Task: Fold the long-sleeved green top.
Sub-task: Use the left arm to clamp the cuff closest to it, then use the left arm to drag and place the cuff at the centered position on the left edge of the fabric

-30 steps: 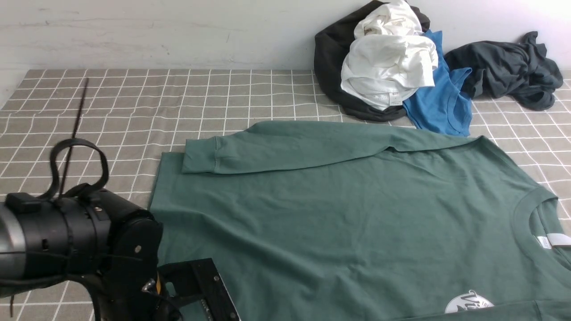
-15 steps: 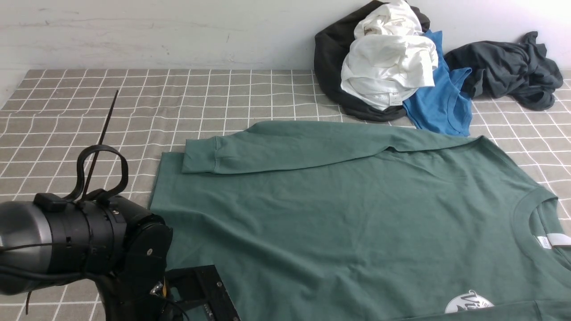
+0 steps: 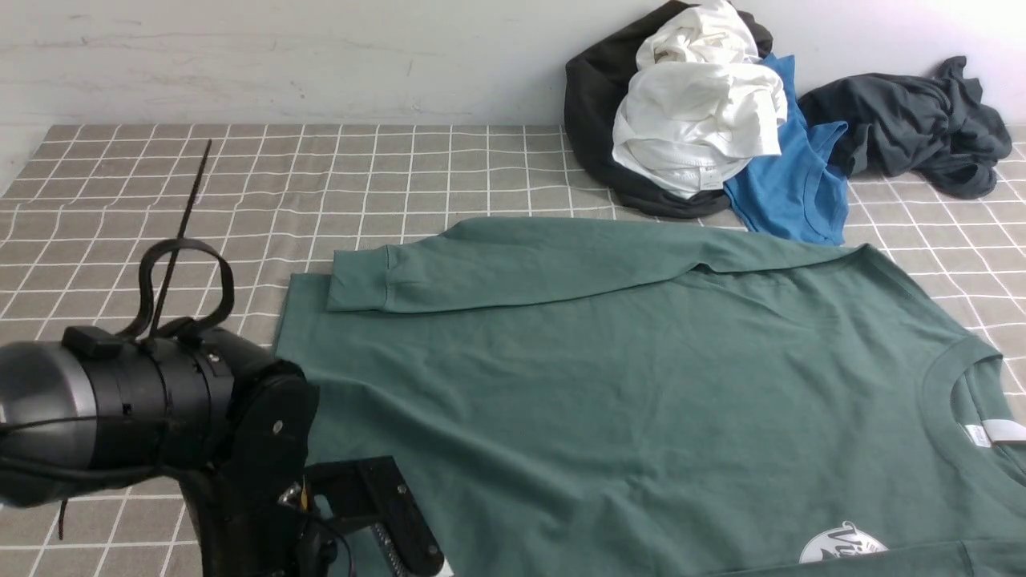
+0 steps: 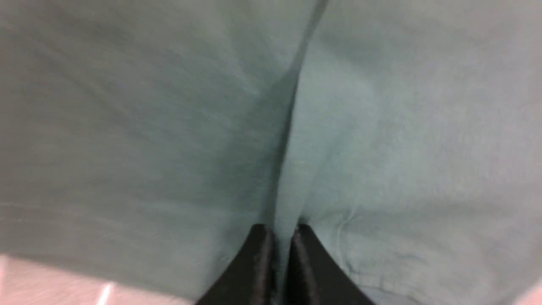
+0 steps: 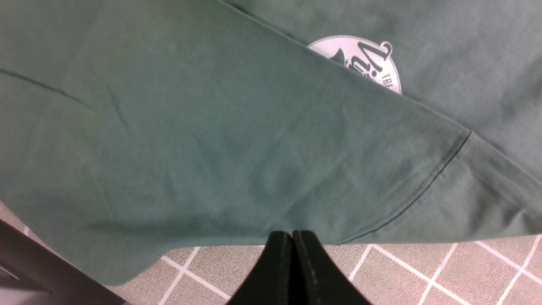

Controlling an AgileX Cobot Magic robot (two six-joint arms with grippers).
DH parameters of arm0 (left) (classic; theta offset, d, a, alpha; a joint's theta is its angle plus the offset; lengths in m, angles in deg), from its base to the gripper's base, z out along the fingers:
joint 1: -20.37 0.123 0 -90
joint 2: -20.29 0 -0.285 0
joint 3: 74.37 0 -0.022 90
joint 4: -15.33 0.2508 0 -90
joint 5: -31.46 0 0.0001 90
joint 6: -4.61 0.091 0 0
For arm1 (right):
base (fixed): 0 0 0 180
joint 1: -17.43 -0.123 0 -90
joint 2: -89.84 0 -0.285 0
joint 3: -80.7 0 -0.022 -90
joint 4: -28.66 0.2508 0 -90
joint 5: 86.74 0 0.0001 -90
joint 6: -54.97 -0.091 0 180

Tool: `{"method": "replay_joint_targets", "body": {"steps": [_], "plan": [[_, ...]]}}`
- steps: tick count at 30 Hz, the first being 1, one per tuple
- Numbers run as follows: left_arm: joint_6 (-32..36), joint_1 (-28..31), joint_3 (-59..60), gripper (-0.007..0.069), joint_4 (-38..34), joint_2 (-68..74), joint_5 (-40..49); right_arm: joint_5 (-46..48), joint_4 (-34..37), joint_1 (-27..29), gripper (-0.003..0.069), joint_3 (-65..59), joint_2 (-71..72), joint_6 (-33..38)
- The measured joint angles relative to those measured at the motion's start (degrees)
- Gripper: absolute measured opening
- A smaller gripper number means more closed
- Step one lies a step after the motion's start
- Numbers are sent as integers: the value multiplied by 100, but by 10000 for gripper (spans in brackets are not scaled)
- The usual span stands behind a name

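Observation:
The green long-sleeved top (image 3: 641, 385) lies flat on the checked cloth, its collar (image 3: 954, 385) and white label (image 3: 1002, 431) to the right. Its far sleeve (image 3: 521, 264) is folded across the body. The near sleeve (image 5: 237, 140) lies over part of the round white logo (image 5: 360, 59). My left gripper (image 4: 283, 231) is shut on a pinched ridge of the top's fabric near the hem corner at the front left (image 3: 409, 545). My right gripper (image 5: 292, 233) is shut, its tips at the near sleeve's edge, with no cloth showing between them. It is out of the front view.
A heap of clothes sits at the back right against the wall: a white garment (image 3: 697, 112), a bright blue shirt (image 3: 789, 192), a charcoal-grey garment (image 3: 914, 120) and a black one (image 3: 593, 88). Grey checked cloth (image 3: 240, 184) covers the table. A dark table edge (image 5: 42, 262) runs near the right gripper.
My left arm has barely moved, but its jaws have closed on the top's fabric. The rest of the top is still.

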Motion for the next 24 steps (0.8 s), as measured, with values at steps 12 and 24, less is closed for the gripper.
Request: {"method": "replay_joint_targets", "body": {"steps": [12,24], "plan": [[-36,0,-2406,27,527,-105,1319,-47,-426,0,-14,0,0,-282],[-19,795,-4004,27,271,925,1447,-370,-1418,0,-14,0,0,-1450]]}}
